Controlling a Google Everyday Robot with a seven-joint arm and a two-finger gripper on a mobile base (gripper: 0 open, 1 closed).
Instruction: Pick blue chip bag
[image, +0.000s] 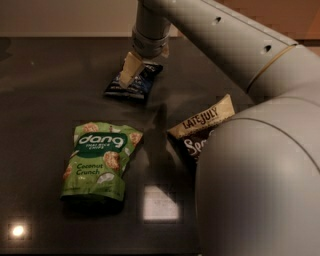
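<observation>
The blue chip bag (143, 83) is small and dark navy, and lies flat at the back middle of the dark table (45, 85). My gripper (132, 73) hangs from the grey arm at a slant over the bag's left part. Its cream tips overlap the bag in view and hide part of it. Whether it touches the bag I cannot tell.
A green "dang" bag (100, 159) lies front left. A brown-and-cream "Late July" bag (201, 125) lies to the right, half hidden by my arm's large grey body (260, 180). The table's back edge meets a pale wall (65, 17).
</observation>
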